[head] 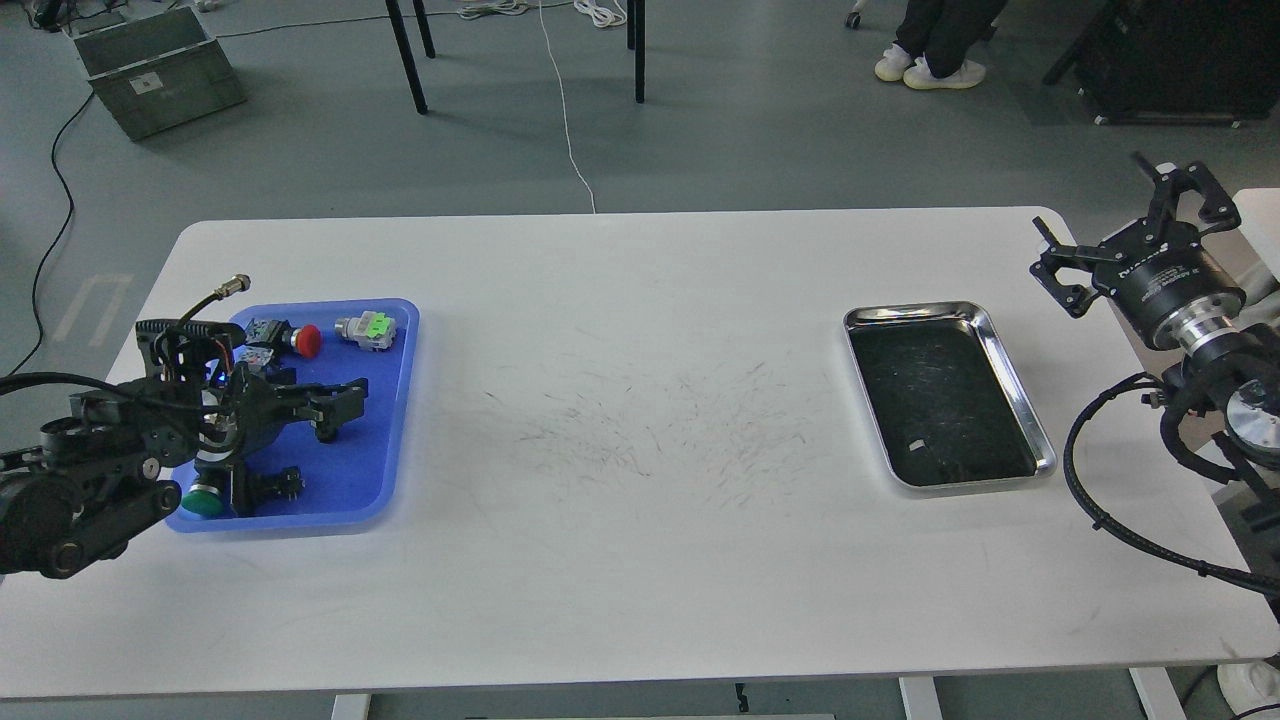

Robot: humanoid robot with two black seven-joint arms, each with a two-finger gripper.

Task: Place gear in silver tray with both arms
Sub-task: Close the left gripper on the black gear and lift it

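The left pincer [340, 405] hangs low over the blue tray [395, 330]; whether its fingers are open, closed or pinching something I cannot tell. Just beyond it sit a red-capped button [305, 340] and a grey part with a green face [366, 329]; nearer me, a green-capped button [203, 502] and a small dark toothed piece [283, 484], probably the gear.

It looks small, stiff and light, likely smooth, so a grip across its rim seems safest.

Far off to the right lies the silver tray [1000, 340], empty but for a pale speck. Beyond that tray's far corner the right pincer [1110, 235] is raised, fingers spread wide, holding nothing.
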